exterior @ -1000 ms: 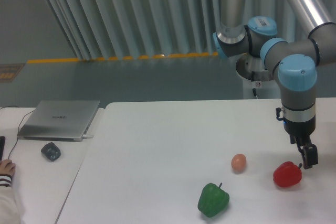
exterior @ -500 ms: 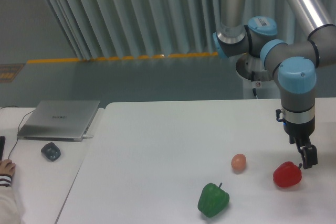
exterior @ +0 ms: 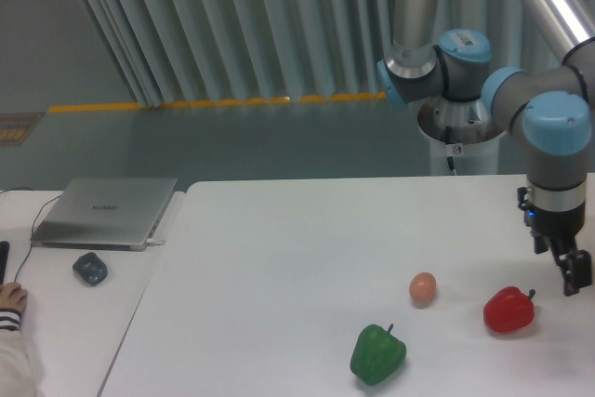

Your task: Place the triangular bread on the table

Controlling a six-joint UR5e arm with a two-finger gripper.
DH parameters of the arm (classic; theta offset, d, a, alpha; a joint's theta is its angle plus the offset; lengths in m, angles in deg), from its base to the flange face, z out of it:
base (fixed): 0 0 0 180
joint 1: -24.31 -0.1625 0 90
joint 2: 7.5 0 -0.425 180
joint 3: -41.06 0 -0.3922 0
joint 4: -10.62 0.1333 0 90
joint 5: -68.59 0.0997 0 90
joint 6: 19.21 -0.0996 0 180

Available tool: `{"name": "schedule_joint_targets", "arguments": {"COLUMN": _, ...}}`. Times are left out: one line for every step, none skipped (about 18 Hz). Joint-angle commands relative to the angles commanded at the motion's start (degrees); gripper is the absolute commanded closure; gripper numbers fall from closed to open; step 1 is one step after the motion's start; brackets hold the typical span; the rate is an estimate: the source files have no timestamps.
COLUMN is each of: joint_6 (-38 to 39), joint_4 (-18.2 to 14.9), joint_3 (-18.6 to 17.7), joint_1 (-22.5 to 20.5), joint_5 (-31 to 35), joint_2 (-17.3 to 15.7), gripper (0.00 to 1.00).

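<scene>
The triangular bread is out of view. The white table (exterior: 279,258) carries a red pepper (exterior: 509,310), a small orange-tan egg (exterior: 423,287) and a green pepper (exterior: 377,354). My gripper (exterior: 571,271) hangs near the right edge of the view, well above the tabletop, up and to the right of the red pepper and apart from it. Its dark fingers (exterior: 578,273) show edge-on, so the gap between them is hidden, and nothing shows in them.
A smaller white desk at the left holds a closed grey laptop (exterior: 105,212), a dark mouse (exterior: 90,268) and a person's hand (exterior: 11,298). The arm's base (exterior: 456,123) stands behind the table's far right edge.
My arm has swung to the right, carrying the gripper away from the red pepper toward the edge of the view. The objects on the table stayed put.
</scene>
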Motion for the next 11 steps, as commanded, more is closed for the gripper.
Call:
{"name": "schedule_joint_targets", "arguments": {"joint_6": -2.5, "joint_4": 0.0, "joint_3": 0.0, "joint_1": -1.1, "joint_5": 0.7, "joint_2": -0.1, "gripper": 0.0}}
{"name": "schedule_joint_targets", "arguments": {"joint_6": -5.1, "joint_4": 0.1, "joint_3": 0.0, "joint_1": -1.9, "joint_5": 1.0, "joint_2": -0.3, "gripper": 0.0}}
{"name": "schedule_joint_targets", "arguments": {"joint_6": -7.2, "joint_4": 0.2, "joint_3": 0.1, "joint_1": -2.8, "joint_5": 1.1, "joint_2": -0.4, "gripper": 0.0}}
{"name": "schedule_joint_targets", "arguments": {"joint_6": -8.2, "joint_4": 0.2, "joint_3": 0.3, "joint_1": -3.8, "joint_5": 1.0, "joint_2": -0.4, "gripper": 0.0}}
{"name": "schedule_joint_targets", "arguments": {"joint_6": -8.2, "joint_4": 0.2, "joint_3": 0.7, "joint_1": -4.5, "joint_5": 1.0, "joint_2": -0.4, "gripper": 0.0}}
{"name": "schedule_joint_targets", "arguments": {"joint_6": -8.1, "joint_4": 0.3, "joint_3": 1.1, "joint_1": -5.2, "joint_5": 0.8, "joint_2": -0.5, "gripper": 0.0}}
{"name": "schedule_joint_targets", "arguments": {"joint_6": -7.9, "joint_4": 0.8, "joint_3": 1.3, "joint_1": -5.7, "joint_5": 0.7, "joint_2": -0.5, "gripper": 0.0}}
{"name": "schedule_joint_targets", "arguments": {"joint_6": -7.6, "joint_4": 1.2, "joint_3": 1.8, "joint_1": -6.1, "joint_5": 0.7, "joint_2": -0.4, "gripper": 0.0}}
{"name": "schedule_joint_targets", "arguments": {"joint_6": -7.4, "joint_4": 1.6, "joint_3": 2.2, "joint_1": -6.5, "joint_5": 0.7, "joint_2": -0.4, "gripper": 0.0}}
{"name": "schedule_joint_targets", "arguments": {"joint_6": -7.2, "joint_4": 2.2, "joint_3": 2.7, "joint_1": -7.0, "joint_5": 0.6, "joint_2": -0.2, "gripper": 0.0}}
{"name": "schedule_joint_targets", "arguments": {"joint_6": -7.1, "joint_4": 3.8, "joint_3": 3.1, "joint_1": -7.3, "joint_5": 0.6, "joint_2": 0.2, "gripper": 0.0}}
